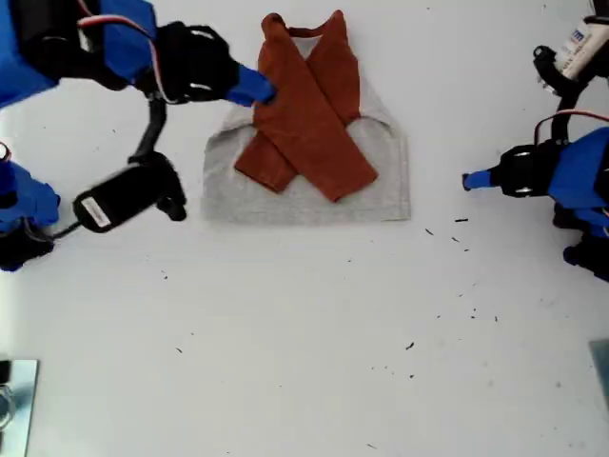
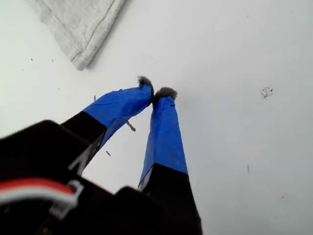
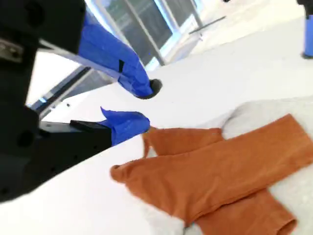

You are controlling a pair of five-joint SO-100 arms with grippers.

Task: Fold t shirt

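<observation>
The t shirt (image 1: 381, 186) lies flat on the white table, grey body down, with its two rust-orange sleeves (image 1: 309, 124) crossed over it. My second gripper (image 1: 255, 86) reaches in from the exterior view's left to the shirt's upper edge. It stands open (image 3: 145, 105) with its lower fingertip (image 3: 132, 123) beside the orange shoulder (image 3: 195, 171) and nothing between the jaws. At the exterior view's right my first gripper (image 1: 468, 181) is shut and empty (image 2: 155, 93) just above bare table. It stands apart from the shirt's grey hem corner (image 2: 80, 29).
A black labelled motor (image 1: 119, 198) of the second arm hangs near the shirt's side at the exterior view's left. Black specks (image 1: 457, 233) dot the table. A metal piece (image 1: 14, 400) sits at the exterior view's lower left corner.
</observation>
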